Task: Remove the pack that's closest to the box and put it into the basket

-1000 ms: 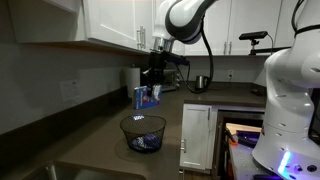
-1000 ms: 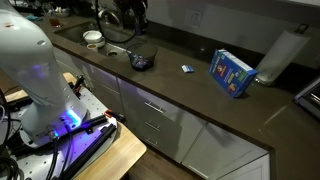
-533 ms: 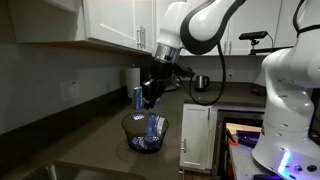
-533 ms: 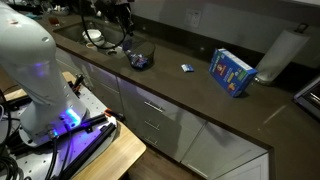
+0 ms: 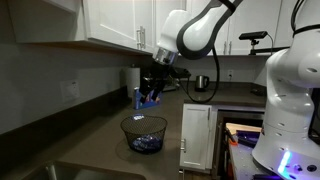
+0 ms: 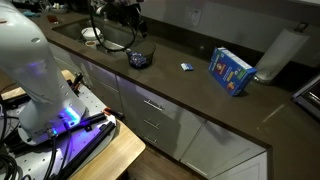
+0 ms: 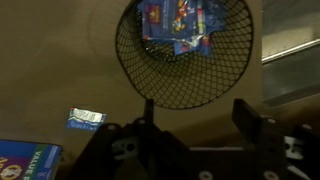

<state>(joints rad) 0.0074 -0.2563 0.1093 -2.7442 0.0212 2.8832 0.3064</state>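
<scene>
In the wrist view the dark mesh basket (image 7: 150,85) sits just beyond my gripper (image 7: 198,125), with several blue packs (image 7: 175,25) lying in it. My gripper is open; its two dark fingers (image 7: 250,118) stand wide apart with nothing between them. One small blue pack (image 7: 86,118) lies on the counter to the left, near the blue box (image 7: 25,160). In both exterior views the gripper (image 5: 150,93) hangs above the basket (image 5: 126,124) (image 6: 140,60). The box (image 6: 232,72) stands further along the counter, with the loose pack (image 6: 186,68) between it and the basket.
A white roll (image 6: 280,55) stands behind the box. A white bowl (image 6: 92,38) sits past the basket. A kettle (image 5: 201,83) stands at the back of the counter. A white cabinet door (image 5: 197,135) is shut below the counter edge.
The gripper came down over the basket with a blue pack, opened and let it drop in, then rose again. Its jaws now stand wide.
</scene>
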